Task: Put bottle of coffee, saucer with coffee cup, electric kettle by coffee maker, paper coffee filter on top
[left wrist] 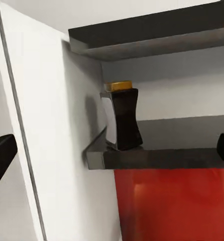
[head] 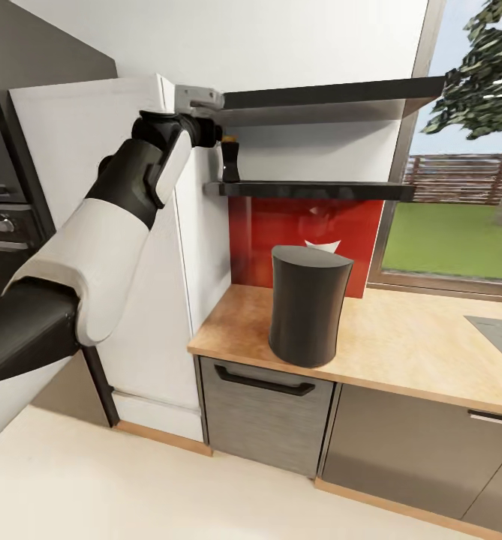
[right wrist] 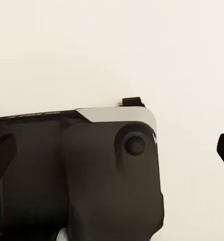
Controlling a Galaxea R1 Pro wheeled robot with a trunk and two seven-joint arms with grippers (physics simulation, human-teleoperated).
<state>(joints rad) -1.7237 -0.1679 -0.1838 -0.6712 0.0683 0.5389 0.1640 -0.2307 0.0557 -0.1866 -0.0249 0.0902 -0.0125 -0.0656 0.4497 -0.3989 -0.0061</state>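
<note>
My left gripper point(left wrist: 112, 148) was spread wide, short of the bottle of coffee point(left wrist: 123, 116) at the shelf's point(left wrist: 192, 130) wall end; crowding the fridge panel point(left wrist: 46, 125) risked toppling it.

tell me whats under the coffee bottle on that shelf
The bottle of coffee stands on the lower black kitchen shelf, at the end by the white panel. A red backsplash lies below. The bottle covers its own patch of shelf.
</note>
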